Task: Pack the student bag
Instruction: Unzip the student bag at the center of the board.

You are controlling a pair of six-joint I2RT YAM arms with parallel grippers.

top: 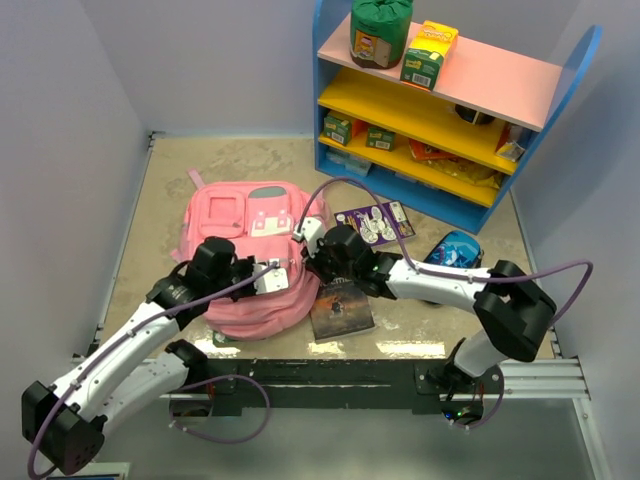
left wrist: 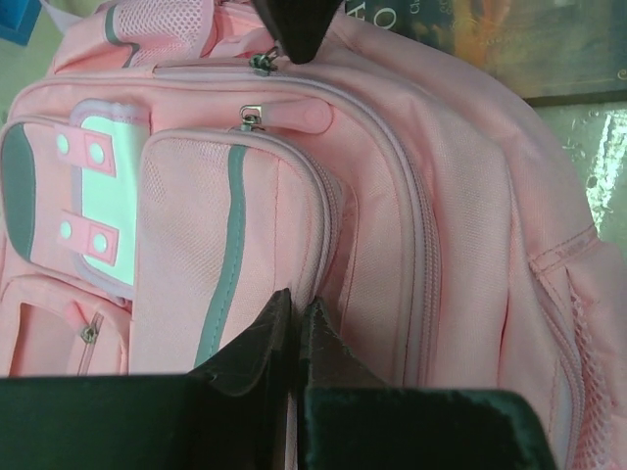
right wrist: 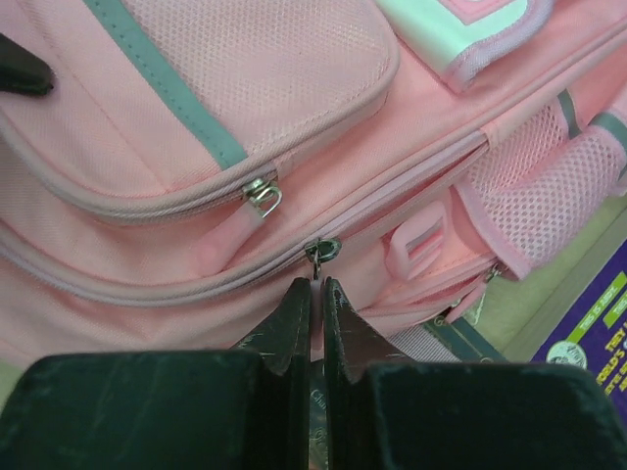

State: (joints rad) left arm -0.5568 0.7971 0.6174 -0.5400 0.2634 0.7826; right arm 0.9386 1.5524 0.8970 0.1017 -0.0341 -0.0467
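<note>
The student bag (top: 245,250) is a pink backpack with grey trim, lying flat on the table. My left gripper (top: 270,278) rests on its near side. In the left wrist view that gripper (left wrist: 294,302) is shut, pinching a fold of pink fabric beside the front pocket (left wrist: 225,245). My right gripper (top: 305,240) is at the bag's right edge. In the right wrist view it (right wrist: 315,284) is shut on the pink pull tab hanging from the main zipper's slider (right wrist: 322,250). The main zipper (left wrist: 426,274) is closed along the length in view.
A dark book (top: 340,305) lies just right of the bag, partly under the right arm. A purple card (top: 375,222) and a blue pouch (top: 455,250) lie further right. A blue shelf unit (top: 450,95) with boxes stands at the back right.
</note>
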